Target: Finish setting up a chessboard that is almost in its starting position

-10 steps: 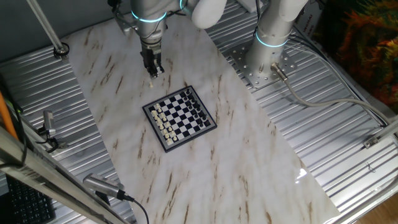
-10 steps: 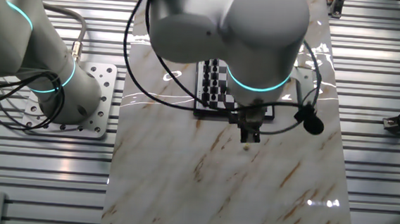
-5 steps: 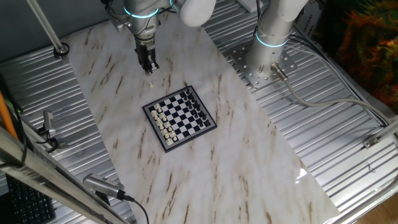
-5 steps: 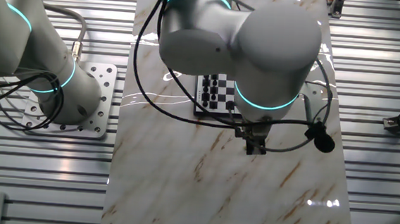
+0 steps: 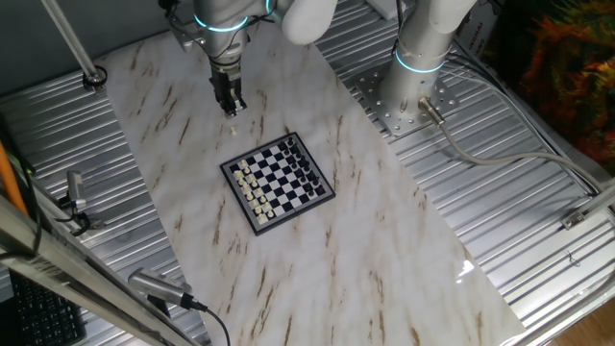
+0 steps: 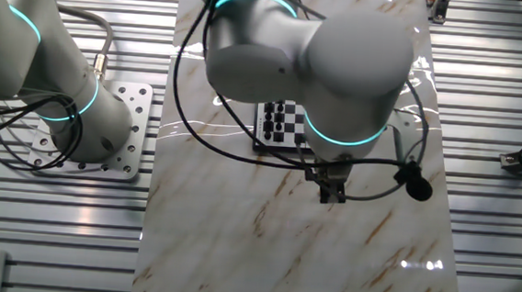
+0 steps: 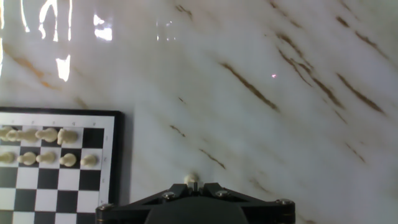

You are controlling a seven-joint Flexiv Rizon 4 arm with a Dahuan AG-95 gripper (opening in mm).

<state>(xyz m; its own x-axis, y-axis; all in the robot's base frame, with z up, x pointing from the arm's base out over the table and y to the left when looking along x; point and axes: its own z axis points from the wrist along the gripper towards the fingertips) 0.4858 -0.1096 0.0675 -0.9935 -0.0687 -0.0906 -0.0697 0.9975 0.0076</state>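
The jaws are shut and empty above a cream piece [image 7: 192, 180] on the marbled bench [image 5: 317, 259], beside the chessboard [image 5: 279, 182]; ribbed metal decking [image 5: 538, 221] surrounds it.

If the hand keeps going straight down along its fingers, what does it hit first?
Most likely the small cream chess piece showing right at the tips of the hand, then the marble tabletop under it. The chessboard lies off to the side, out of that line. Depth is unclear.
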